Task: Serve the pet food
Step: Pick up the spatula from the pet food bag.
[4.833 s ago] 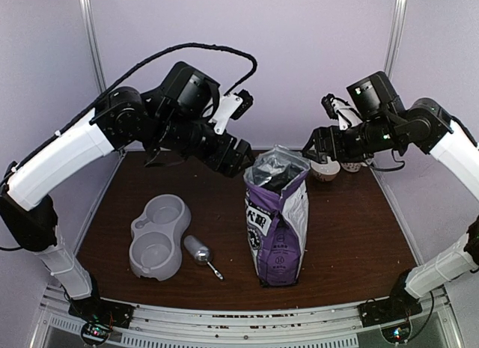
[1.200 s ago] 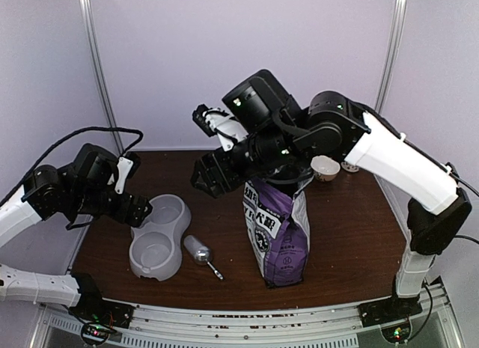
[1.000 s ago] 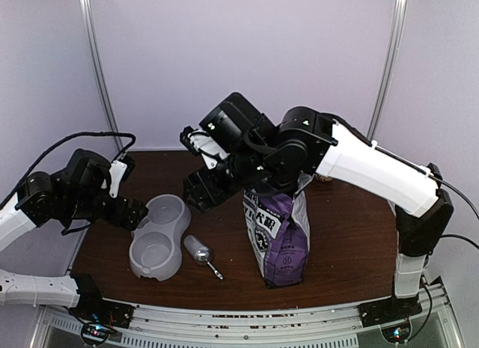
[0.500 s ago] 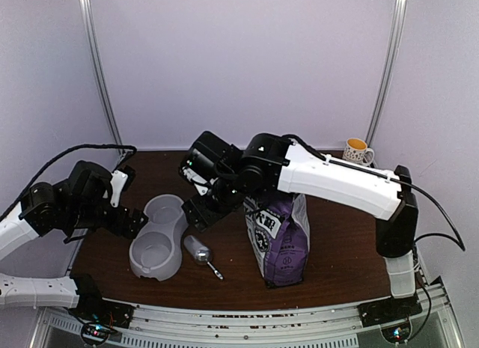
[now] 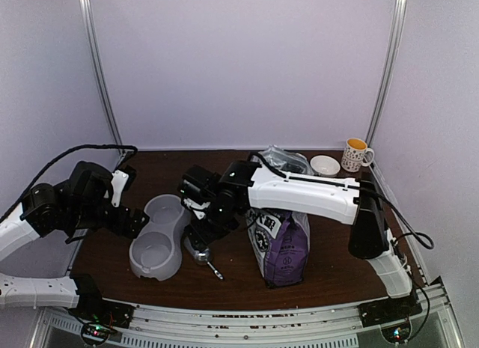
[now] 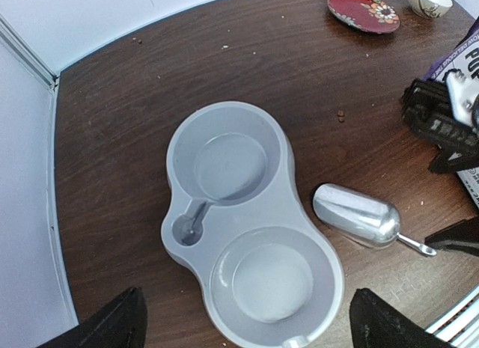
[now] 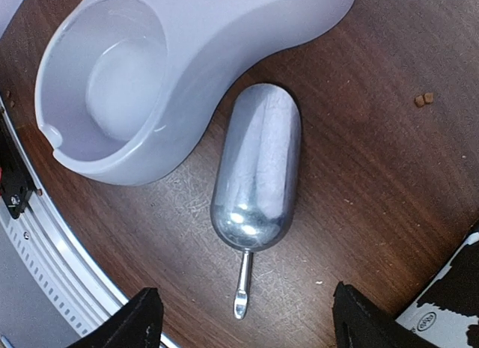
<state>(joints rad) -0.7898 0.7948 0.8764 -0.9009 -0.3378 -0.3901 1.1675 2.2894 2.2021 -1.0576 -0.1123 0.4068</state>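
left jaws: wide open, nothing held. fingertips (image 6: 112, 325) show at both lower corners of the left wrist view, hanging above the grey double feeder (image 6: 251, 213). both of its bowls show bare grey bottoms.

right jaws: wide open, nothing held. fingertips (image 7: 142, 318) stand either side of the frame, above the metal scoop (image 7: 254, 165) and clear of it. from the top camera my right arm reaches across in front of the bag (image 5: 281, 239) and down over the scoop.

scoop: lies flat on the desk (image 6: 112, 123), just beside the feeder on its bag side. its thin handle points toward the near edge. the bowl of the scoop looks bare metal.

pet food: i see only stray kibble (image 7: 424, 99), two small brown bits on the desk between scoop and bag, and a few specks farther back in the left wrist view. the purple bag stands upright with its top open; i cannot tell what is inside.

back of desk: red plate (image 6: 364, 11) behind the bag, white bowl (image 5: 325, 165) and mug (image 5: 356, 154) near the right corner.
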